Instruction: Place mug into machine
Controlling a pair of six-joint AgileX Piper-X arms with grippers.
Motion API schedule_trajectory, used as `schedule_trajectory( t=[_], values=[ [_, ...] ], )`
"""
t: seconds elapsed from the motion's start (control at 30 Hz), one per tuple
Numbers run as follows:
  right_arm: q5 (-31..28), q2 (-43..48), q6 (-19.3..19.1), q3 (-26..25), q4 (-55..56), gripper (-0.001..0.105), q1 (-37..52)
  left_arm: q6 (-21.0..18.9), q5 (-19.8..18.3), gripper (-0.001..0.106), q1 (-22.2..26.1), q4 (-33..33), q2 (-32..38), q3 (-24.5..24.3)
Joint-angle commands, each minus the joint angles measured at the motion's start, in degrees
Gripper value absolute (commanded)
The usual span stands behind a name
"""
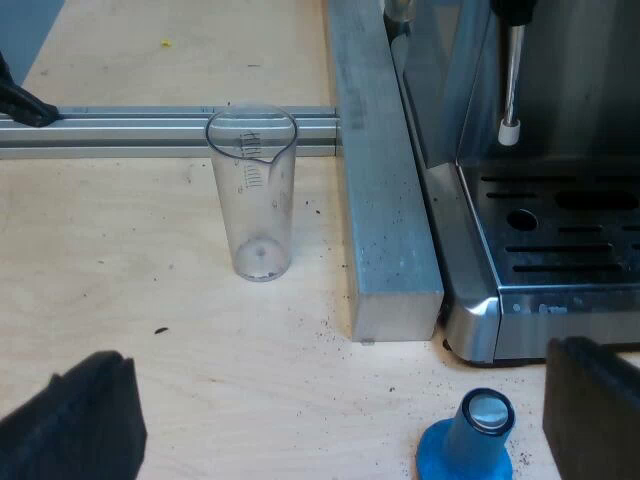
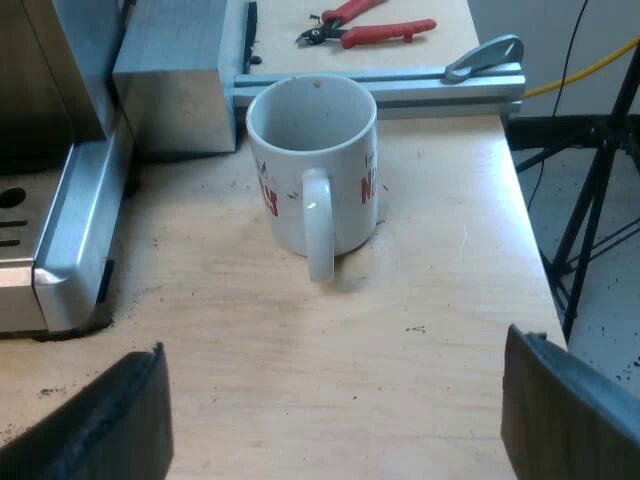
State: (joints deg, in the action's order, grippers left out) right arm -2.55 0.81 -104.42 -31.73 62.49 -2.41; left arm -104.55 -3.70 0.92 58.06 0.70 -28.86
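A white mug (image 2: 312,180) with red lettering stands upright on the wooden table, its handle turned toward my right gripper (image 2: 335,420). That gripper is open, its black fingers (image 2: 110,420) spread wide a short way from the mug and holding nothing. The espresso machine's metal drip tray (image 2: 70,240) lies beside the mug. In the left wrist view the machine's slotted drip tray (image 1: 560,235) sits under a steam wand (image 1: 511,80). My left gripper (image 1: 340,420) is open over the table near a blue tamper (image 1: 468,440), with nothing between its fingers.
A clear measuring glass (image 1: 254,195) stands upright by aluminium rails (image 1: 385,170). Red-handled pliers (image 2: 365,25) lie beyond a rail behind the mug. The table edge (image 2: 530,250) runs close past the mug, with a stand's legs and cables below. Coffee grounds speckle the wood.
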Motion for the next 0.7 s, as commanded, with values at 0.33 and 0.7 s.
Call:
schedule_trajectory(
  t=[0.33, 0.7],
  values=[
    [0.23, -4.99, 0.04, -6.2, 6.89, 0.07, -0.06, -1.82, -13.73, 0.082, -1.54, -5.05, 1.4, -0.88],
    [6.07, -20.89, 0.04, -14.8, 9.8, 0.07, -1.04, -3.29, -19.68, 0.082, -21.57, -12.46, -7.85, -1.06]
  ],
)
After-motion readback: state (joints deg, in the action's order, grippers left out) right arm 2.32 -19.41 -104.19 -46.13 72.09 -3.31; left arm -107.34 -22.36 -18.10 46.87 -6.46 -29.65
